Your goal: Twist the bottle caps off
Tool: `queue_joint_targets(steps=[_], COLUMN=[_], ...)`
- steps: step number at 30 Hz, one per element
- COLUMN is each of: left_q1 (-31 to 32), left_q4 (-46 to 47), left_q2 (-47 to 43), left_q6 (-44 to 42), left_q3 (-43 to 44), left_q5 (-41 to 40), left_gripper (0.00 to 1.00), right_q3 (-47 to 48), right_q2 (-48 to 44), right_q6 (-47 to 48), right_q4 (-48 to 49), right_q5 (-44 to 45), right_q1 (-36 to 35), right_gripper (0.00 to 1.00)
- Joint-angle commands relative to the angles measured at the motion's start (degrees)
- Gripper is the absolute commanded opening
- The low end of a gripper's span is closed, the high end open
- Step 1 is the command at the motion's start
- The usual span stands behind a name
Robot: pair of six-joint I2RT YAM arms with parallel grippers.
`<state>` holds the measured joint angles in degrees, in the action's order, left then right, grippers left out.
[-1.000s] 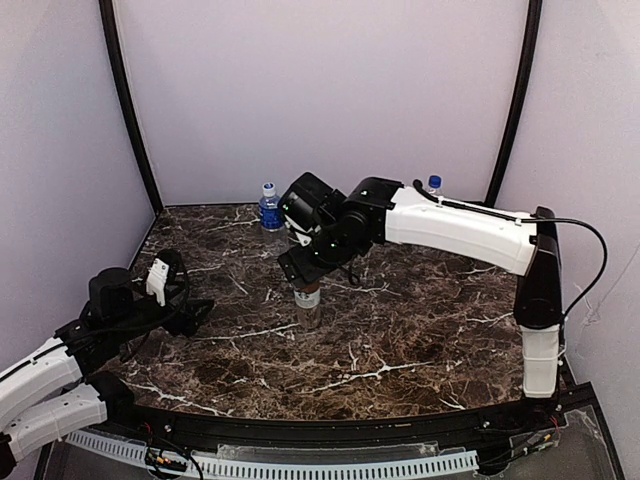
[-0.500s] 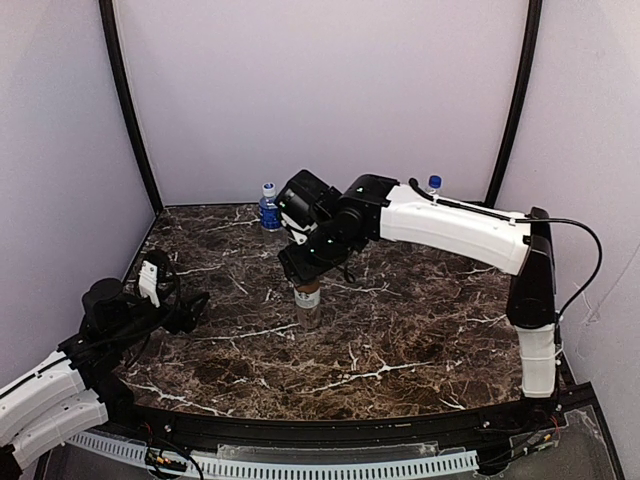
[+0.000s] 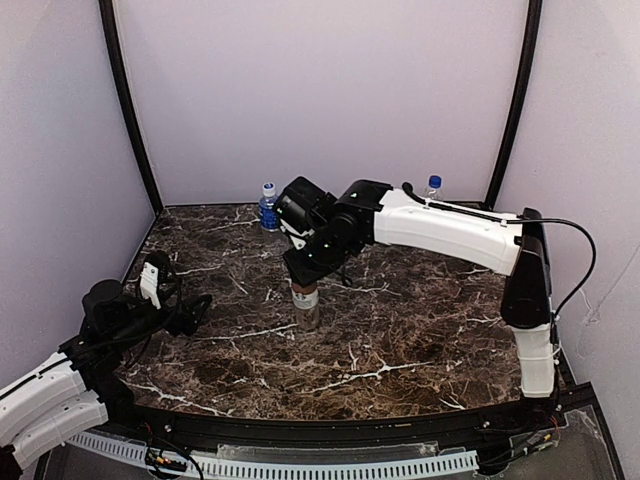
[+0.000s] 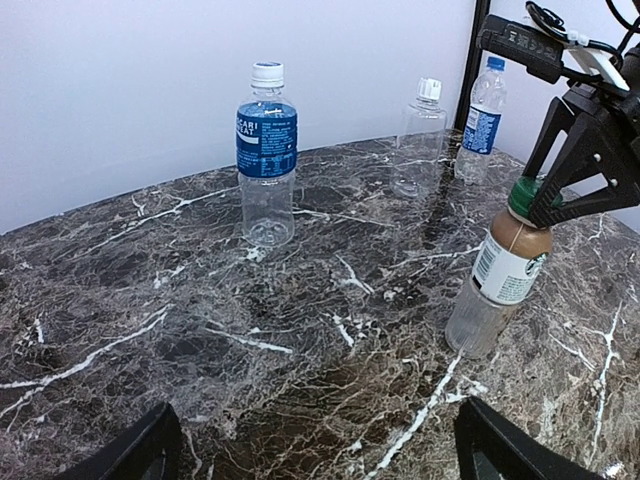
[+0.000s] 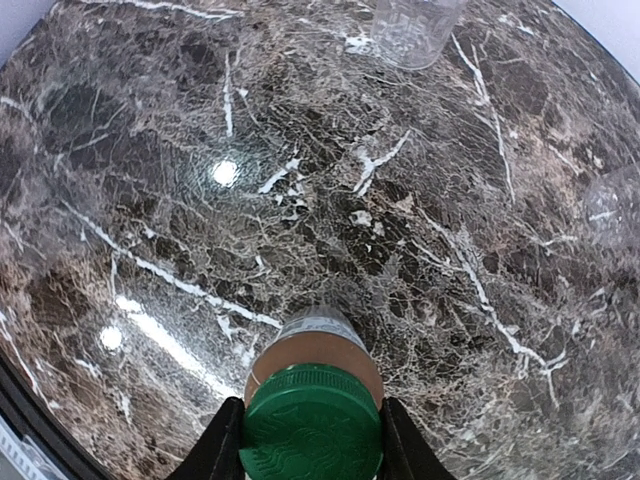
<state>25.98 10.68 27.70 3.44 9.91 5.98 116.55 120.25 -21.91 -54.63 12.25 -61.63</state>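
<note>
Tabletop (image 3: 400, 340): dark marble with white veins, walled in on three sides.
Coffee bottle (image 3: 307, 305): upright near the middle of the tabletop, a little toward 9 o'clock; brown drink in the upper part, white label, clear base.
Green cap (image 5: 312, 425): on the coffee bottle's neck, seen from straight above in the right wrist view.
Right gripper (image 5: 312, 440): reaches in from 3 o'clock and comes down on the coffee bottle from above; its jaws are closed on the green cap, one finger pressed to each side of it.
Left gripper (image 4: 325, 450): low over the tabletop at about 8 o'clock, well apart from every bottle, facing the coffee bottle; its jaws stand wide apart with nothing between them.
First blue-label bottle (image 3: 268, 205): upright at 11 o'clock near the back wall, white cap on, looks nearly empty.
Plain clear bottle (image 4: 420, 140): upright with a white cap, toward 12 o'clock; in the left wrist view it stands between the two blue-label bottles.
Second blue-label bottle (image 3: 433, 186): upright at 1 o'clock in the back corner, blue cap on.
</note>
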Motion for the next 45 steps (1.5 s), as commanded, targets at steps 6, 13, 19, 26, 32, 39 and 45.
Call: queue_joint_targets(steps=[6, 13, 19, 26, 32, 39, 45], left_q1=[-0.27, -0.15, 0.91, 1.88, 1.97, 1.97, 1.97], left_q4=[0.69, -10.16, -27.58, -30.67, -26.82, -23.75, -22.99], left_q2=[-0.3, 0.66, 7.75, 12.25, 13.71, 13.45, 12.07], left_q6=[-1.19, -12.18, -25.21, -30.63, -27.89, -25.99, -28.45], left_q3=[-0.69, 7.41, 19.98, 26.35, 26.09, 26.63, 26.7], left_q5=[3.28, 21.88, 27.89, 22.78, 16.94, 15.96, 12.45], left_gripper=[0.95, 0.98, 0.99, 0.94, 0.79, 0.49, 0.42], right_q3=[-0.4, -4.41, -7.6, -7.57, -8.16, -9.74, -12.07], right_q2=[-1.58, -9.82, -11.95, -11.0, -10.78, -11.62, -12.49], right_q6=[0.48, 3.0, 0.03, -0.94, -0.92, -0.86, -3.47], right_q4=[-0.26, 19.68, 31.6, 37.44, 39.83, 39.42, 38.83], right_q5=[-1.09, -22.43, -30.35, -34.19, -36.66, -34.28, -33.95], right_q1=[1.11, 1.02, 0.54, -0.96, -1.82, -1.79, 0.1], right_gripper=[0.0, 0.0, 0.0, 0.0, 0.0, 0.0, 0.32])
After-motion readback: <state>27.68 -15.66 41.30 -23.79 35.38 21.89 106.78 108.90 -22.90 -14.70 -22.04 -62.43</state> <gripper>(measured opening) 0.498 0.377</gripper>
